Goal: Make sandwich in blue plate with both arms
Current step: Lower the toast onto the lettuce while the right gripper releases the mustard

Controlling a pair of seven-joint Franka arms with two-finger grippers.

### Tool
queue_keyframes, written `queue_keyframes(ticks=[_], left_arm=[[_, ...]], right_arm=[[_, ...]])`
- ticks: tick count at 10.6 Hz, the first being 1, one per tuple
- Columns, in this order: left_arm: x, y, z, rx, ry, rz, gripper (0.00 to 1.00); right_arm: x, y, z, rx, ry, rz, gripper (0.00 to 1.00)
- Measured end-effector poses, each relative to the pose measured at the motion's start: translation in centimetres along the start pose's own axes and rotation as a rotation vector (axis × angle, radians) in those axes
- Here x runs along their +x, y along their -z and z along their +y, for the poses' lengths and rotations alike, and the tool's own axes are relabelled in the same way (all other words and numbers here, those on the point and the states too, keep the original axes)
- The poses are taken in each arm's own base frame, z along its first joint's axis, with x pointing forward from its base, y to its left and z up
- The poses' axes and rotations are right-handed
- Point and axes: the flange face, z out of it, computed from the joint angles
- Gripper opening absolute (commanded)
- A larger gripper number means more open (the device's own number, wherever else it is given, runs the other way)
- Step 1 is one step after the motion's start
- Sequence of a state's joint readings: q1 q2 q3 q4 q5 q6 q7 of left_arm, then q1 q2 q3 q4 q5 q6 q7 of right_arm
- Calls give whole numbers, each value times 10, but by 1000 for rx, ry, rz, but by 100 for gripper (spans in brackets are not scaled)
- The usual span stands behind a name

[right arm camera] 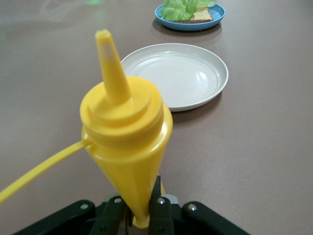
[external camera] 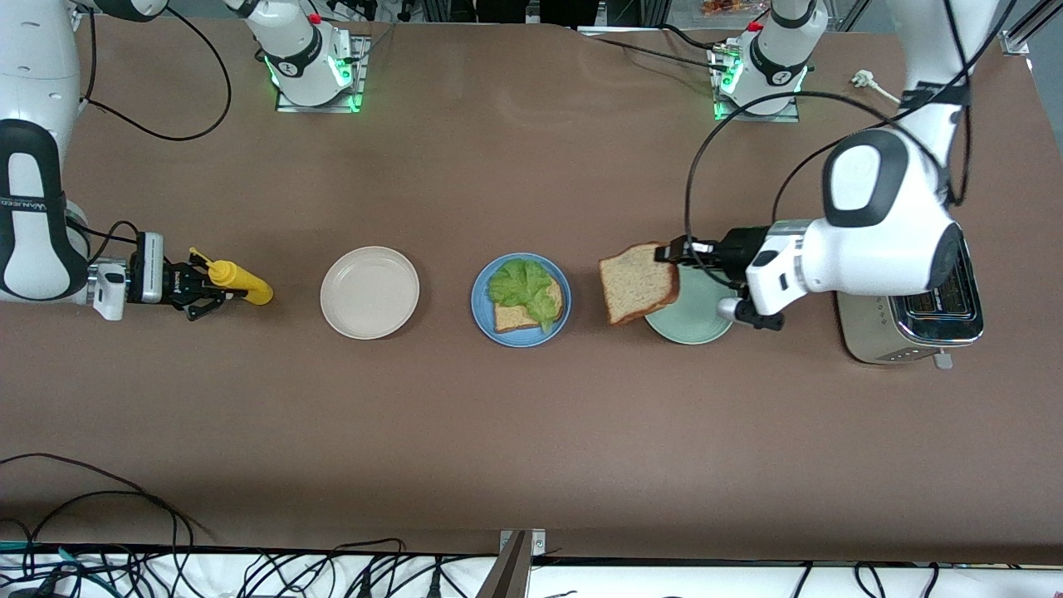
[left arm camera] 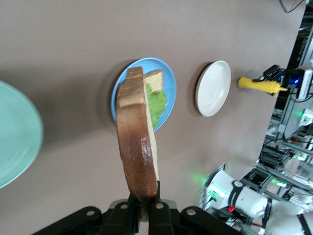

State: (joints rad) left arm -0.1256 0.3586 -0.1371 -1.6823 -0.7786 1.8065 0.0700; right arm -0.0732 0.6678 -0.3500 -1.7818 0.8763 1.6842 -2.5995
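left gripper (external camera: pixel 664 252) fingers pinch bread slice (external camera: pixel 638 282); right gripper (external camera: pixel 203 288) fingers clamp yellow bottle (external camera: pixel 241 282).

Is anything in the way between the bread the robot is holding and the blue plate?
Nothing visible is. The left gripper is shut on the bread slice, held in the air beside the green plate. Only bare table lies between it and the blue plate, where bread and lettuce wait.
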Motion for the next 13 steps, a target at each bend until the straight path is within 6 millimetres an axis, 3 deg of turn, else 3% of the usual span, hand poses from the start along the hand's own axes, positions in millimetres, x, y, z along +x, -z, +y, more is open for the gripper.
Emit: queue_keyframes(ticks=[4, 5, 6, 7, 8, 13], left_arm=[[19, -67, 21, -32, 50, 46, 0], [20, -84, 30, -25, 61, 48, 0], [19, -101, 38, -17, 80, 39, 0], [19, -118, 44, -10, 99, 24, 0], [20, -134, 49, -3, 113, 19, 0], [30, -216, 55, 47, 253, 31, 0]], right_arm=[[-11, 13, -8, -18, -8, -20, 16], [-12, 13, -8, -20, -7, -23, 20], [-13, 12, -8, -18, -7, -23, 34], [-15, 10, -9, -15, 1, -22, 84], [-17, 8, -10, -12, 5, -21, 100], [-25, 22, -17, -26, -14, -37, 100]])
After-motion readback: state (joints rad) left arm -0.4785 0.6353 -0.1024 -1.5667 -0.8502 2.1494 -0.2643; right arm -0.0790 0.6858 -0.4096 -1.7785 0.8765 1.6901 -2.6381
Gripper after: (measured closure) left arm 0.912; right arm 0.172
